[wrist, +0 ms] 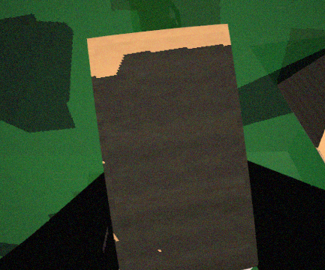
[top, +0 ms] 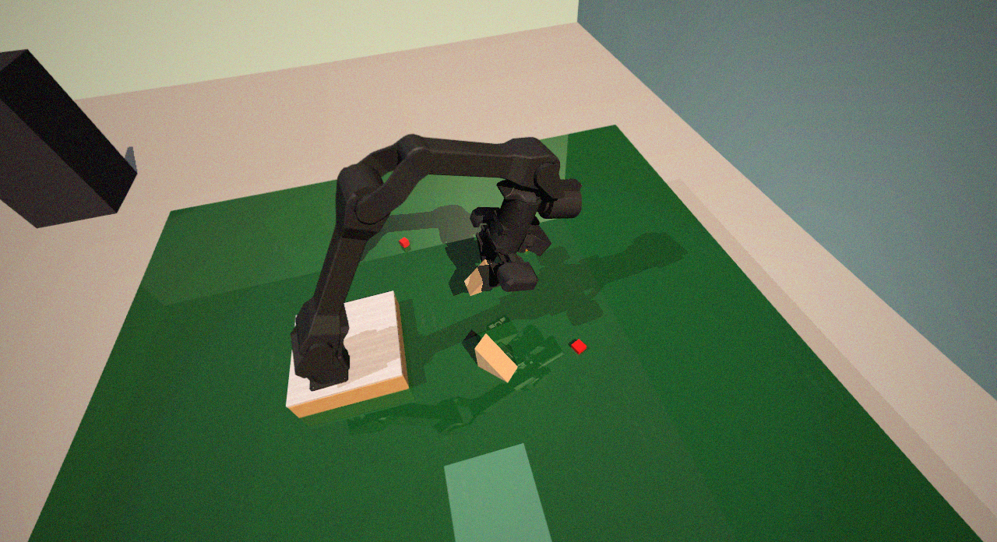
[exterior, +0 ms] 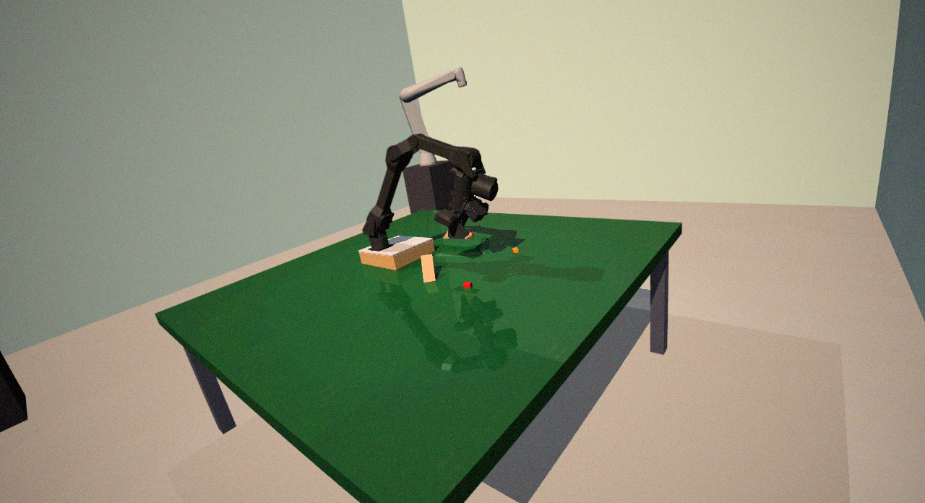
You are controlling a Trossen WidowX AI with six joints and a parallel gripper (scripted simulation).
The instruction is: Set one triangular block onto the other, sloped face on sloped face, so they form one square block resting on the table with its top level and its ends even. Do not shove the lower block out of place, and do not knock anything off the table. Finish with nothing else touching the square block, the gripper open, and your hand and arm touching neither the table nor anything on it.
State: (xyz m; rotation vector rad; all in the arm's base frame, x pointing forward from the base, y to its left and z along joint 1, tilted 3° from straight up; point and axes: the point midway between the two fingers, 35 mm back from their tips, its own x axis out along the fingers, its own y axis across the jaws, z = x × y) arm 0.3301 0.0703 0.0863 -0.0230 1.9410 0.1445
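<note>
My gripper point(top: 490, 274) point(exterior: 457, 232) is shut on a tan triangular block point(top: 473, 283) point(wrist: 173, 150) and holds it above the green table point(top: 697, 413) point(exterior: 310, 345). Much of this block is hidden by the fingers in the top and exterior views. In the wrist view its long face fills the middle, mostly in shadow, with a black finger on each side. The other triangular block point(top: 498, 360) point(exterior: 428, 267) point(wrist: 316, 97) rests on the table, nearer the top camera and apart from the held block. It shows at the right edge of the wrist view.
The arm stands on a pale-topped board point(top: 376, 350) point(exterior: 413, 243), left of the blocks. One red cube point(top: 578, 346) point(exterior: 467, 285) lies right of the resting block. Another red cube point(top: 404, 242) point(exterior: 470, 235) lies farther back. A small orange cube point(exterior: 515, 249) lies right of the gripper.
</note>
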